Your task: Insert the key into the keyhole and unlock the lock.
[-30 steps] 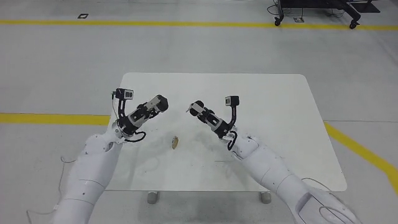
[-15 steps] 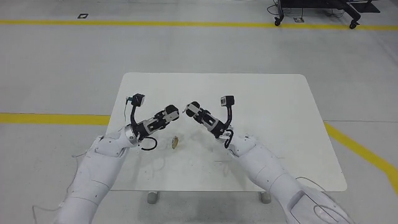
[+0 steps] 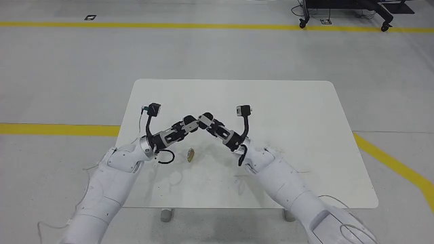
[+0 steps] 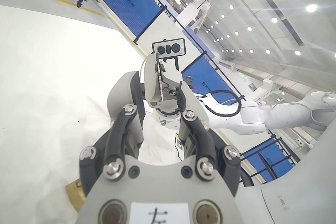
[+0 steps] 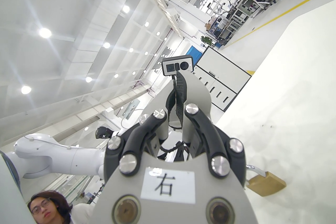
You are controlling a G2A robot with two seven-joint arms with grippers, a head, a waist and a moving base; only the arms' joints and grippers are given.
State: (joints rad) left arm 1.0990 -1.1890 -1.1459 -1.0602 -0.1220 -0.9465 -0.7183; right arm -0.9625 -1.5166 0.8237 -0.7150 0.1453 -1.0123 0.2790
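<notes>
Item, my left pincer [image 4: 156,89]: partly open, straddling the tips of my right pincer [image 5: 179,88] above the table [image 3: 298,122]. Item, right pincer: narrow, pads pressed together; whether it holds anything, I cannot tell. Item, padlock [image 3: 191,154]: lying on the table, apart from both pincers.
</notes>
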